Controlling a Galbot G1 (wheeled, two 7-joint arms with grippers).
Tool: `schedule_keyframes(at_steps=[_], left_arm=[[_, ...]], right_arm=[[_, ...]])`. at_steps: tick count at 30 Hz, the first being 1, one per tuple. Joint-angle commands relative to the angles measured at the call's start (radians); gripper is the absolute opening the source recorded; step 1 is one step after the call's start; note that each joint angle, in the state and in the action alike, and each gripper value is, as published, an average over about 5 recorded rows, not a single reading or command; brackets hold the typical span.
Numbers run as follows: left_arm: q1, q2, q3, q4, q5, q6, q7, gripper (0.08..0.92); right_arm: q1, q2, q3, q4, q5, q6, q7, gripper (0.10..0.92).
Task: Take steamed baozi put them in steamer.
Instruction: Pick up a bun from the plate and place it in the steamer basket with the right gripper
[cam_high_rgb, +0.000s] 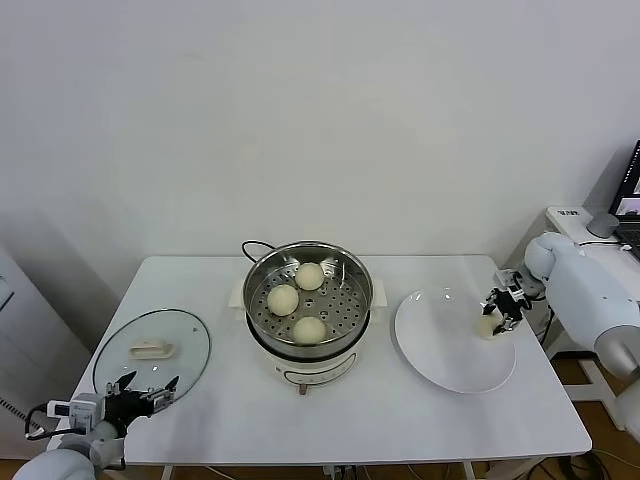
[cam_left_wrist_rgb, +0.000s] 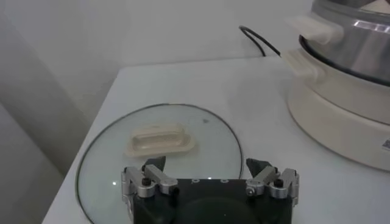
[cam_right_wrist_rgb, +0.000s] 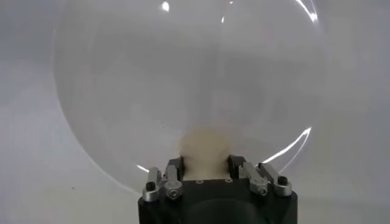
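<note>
Three cream baozi (cam_high_rgb: 298, 298) lie on the perforated tray of the shiny steamer (cam_high_rgb: 258, 283) at the table's middle. A fourth baozi (cam_high_rgb: 489, 327) (cam_right_wrist_rgb: 205, 152) sits at the right edge of the white plate (cam_high_rgb: 440, 345), with my right gripper (cam_high_rgb: 497, 312) (cam_right_wrist_rgb: 206, 167) shut on it, one finger on each side. My left gripper (cam_high_rgb: 148, 388) (cam_left_wrist_rgb: 207, 168) stands open at the table's front left, over the near rim of the glass lid (cam_high_rgb: 185, 345), with nothing between its fingers.
The glass lid (cam_left_wrist_rgb: 213, 140) with its cream handle (cam_left_wrist_rgb: 159, 139) lies flat at the front left. The steamer's white base (cam_left_wrist_rgb: 341, 122) and black cord (cam_left_wrist_rgb: 259, 39) are to the right of it. The table's right edge is close to the plate.
</note>
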Motion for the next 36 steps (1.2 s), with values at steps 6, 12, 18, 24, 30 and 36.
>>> schedule_keyframes(at_steps=[6, 12, 18, 24, 30, 36], left_arm=[[0.002, -0.002, -0.004, -0.009, 0.008, 0.007, -0.004, 0.823], [0.001, -0.001, -0.004, -0.012, 0.009, 0.009, -0.007, 0.823], [0.000, -0.003, 0.000, -0.019, 0.014, 0.012, -0.007, 0.823], [-0.001, -0.002, 0.003, -0.022, 0.017, 0.014, -0.008, 0.823], [-0.003, -0.003, 0.004, -0.020, 0.018, 0.014, -0.008, 0.823], [-0.003, -0.006, 0.004, -0.021, 0.018, 0.014, -0.009, 0.823]], right_arm=[[0.371, -0.148, -0.551, 0.336, 0.592, -0.261, -0.042, 0.475], [0.566, -0.137, -0.779, 0.456, 0.827, -0.386, -0.019, 0.475], [0.702, -0.080, -0.903, 0.562, 0.979, -0.492, 0.028, 0.475], [0.775, -0.032, -0.954, 0.624, 1.083, -0.603, 0.083, 0.475], [0.782, 0.021, -0.958, 0.656, 1.166, -0.683, 0.163, 0.475], [0.756, 0.077, -0.956, 0.685, 1.232, -0.742, 0.242, 0.475]])
